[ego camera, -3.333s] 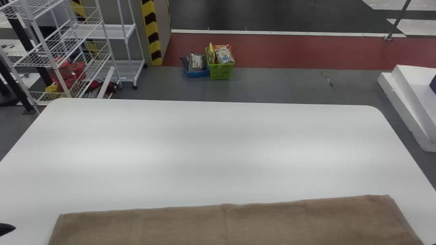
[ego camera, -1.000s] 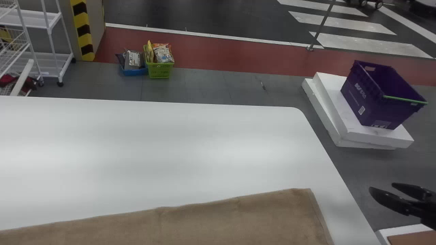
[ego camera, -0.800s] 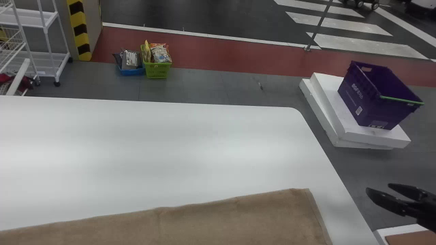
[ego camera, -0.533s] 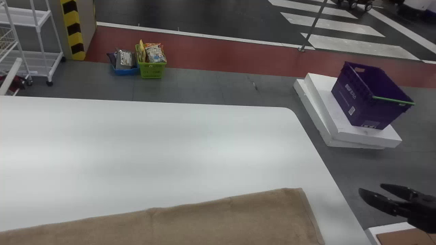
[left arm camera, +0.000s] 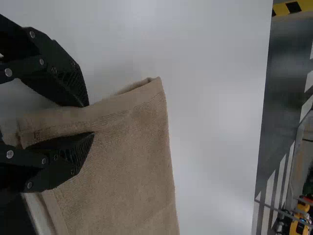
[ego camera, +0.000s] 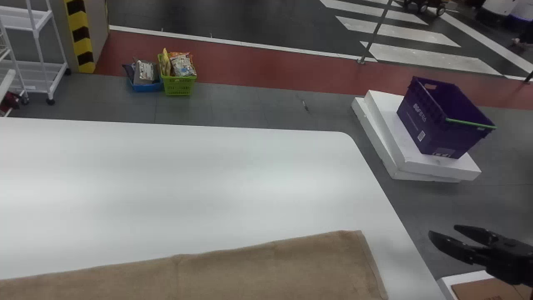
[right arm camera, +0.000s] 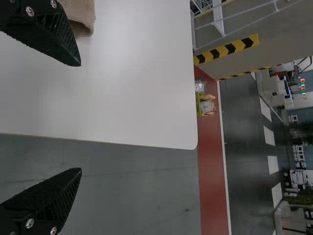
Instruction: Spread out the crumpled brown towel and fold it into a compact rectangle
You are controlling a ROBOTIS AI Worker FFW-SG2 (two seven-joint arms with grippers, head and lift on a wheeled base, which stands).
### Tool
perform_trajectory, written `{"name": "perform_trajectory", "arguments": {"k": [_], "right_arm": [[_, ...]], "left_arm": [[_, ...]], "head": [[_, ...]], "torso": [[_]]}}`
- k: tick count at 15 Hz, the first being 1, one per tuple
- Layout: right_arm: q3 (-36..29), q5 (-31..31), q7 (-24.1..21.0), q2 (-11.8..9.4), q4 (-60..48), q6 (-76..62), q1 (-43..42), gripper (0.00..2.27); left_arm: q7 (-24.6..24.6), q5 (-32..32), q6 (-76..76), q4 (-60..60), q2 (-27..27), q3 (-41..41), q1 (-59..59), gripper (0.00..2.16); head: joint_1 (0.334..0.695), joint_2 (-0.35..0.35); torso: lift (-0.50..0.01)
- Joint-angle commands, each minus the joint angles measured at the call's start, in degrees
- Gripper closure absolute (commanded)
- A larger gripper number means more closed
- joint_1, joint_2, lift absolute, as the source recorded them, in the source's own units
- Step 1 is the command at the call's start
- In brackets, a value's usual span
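Observation:
The brown towel (ego camera: pixel 266 271) lies spread in a long flat strip along the table's near side, its right end slanting toward the right edge. Off that edge, over the floor, my right gripper (ego camera: pixel 443 231) hangs with parted fingers. In the right wrist view the gripper (right arm camera: pixel 80 117) is wide open and empty, a bit of towel (right arm camera: pixel 83 14) lying beyond one finger. At a towel corner with layered edges (left arm camera: pixel 127 147), my left gripper (left arm camera: pixel 90 120) is closing; one finger lies over the cloth, the other just outside its border.
The white table (ego camera: pixel 187 179) extends beyond the towel. Past its right edge are white slabs (ego camera: pixel 441 168) with a purple crate (ego camera: pixel 433 125), and a box (ego camera: pixel 487 289) below the right gripper. Green (ego camera: pixel 179 85) and blue (ego camera: pixel 145 86) baskets and a white rack (ego camera: pixel 37 75) stand behind.
The head view has turned right, so table, towel and crate sit farther left in it. The right gripper has come into that view, and a dark tip at its left edge has left it.

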Motion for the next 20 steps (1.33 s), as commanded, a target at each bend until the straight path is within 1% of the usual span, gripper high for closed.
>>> {"name": "perform_trajectory", "arguments": {"k": [1,4,6,8,10,11,13,15,16,20], "right_arm": [[0.2,0.0,-0.2,0.0,0.6,-0.7,0.1,0.03],[0.2,0.0,-0.2,0.0,0.8,-0.9,0.1,0.04],[0.1,0.0,-0.2,0.1,0.8,-0.9,0.1,0.04],[-0.3,-0.1,-0.1,0.1,0.7,-1.1,0.9,0.05],[-0.8,-0.1,-0.1,0.1,0.9,-1.3,1.4,0.05],[-0.8,-0.3,-0.1,0.3,0.9,-2.0,1.7,0.05],[-0.8,-0.7,-0.1,0.6,0.9,-2.1,2.1,0.06],[-0.6,-0.7,-0.1,1.1,0.8,-2.7,2.2,0.06],[-0.4,-0.7,-0.1,1.2,0.8,-2.7,2.3,0.06],[-0.1,-0.7,-0.1,1.3,0.8,-3.5,2.9,0.06]], "left_arm": [[0.1,-0.1,-1.5,0.0,-0.3,0.5,-0.3,1.36],[0.2,-0.1,-1.8,-0.1,-0.3,2.2,-3.2,1.36],[-0.1,-1.2,-1.7,0.0,-0.3,4.0,-6.8,1.36],[-1.8,-0.9,0.5,-1.1,-0.3,5.2,-9.0,1.36],[-3.4,0.8,2.4,-7.0,-0.3,4.4,-6.7,1.36],[-4.2,2.8,4.1,-11.2,-0.3,3.1,-4.2,1.36],[-6.2,5.0,9.8,-18.2,-0.3,-0.9,-0.6,1.36],[-5.9,5.1,12.2,-21.9,-0.3,-7.4,1.3,1.36],[-5.3,4.7,12.9,-22.1,-0.3,-10.5,1.3,1.36],[0.8,1.4,12.1,-19.8,-0.3,-24.8,1.1,1.36]], "head": [[0.695,-0.305],[0.695,-0.294],[0.695,-0.272],[0.695,-0.248],[0.695,-0.230],[0.695,-0.241],[0.695,-0.286],[0.695,-0.350],[0.695,-0.350],[0.695,-0.350]], "torso": [[-0.127],[-0.127],[-0.127],[-0.127],[-0.127],[-0.127],[-0.127],[-0.127],[-0.127],[-0.127]]}}
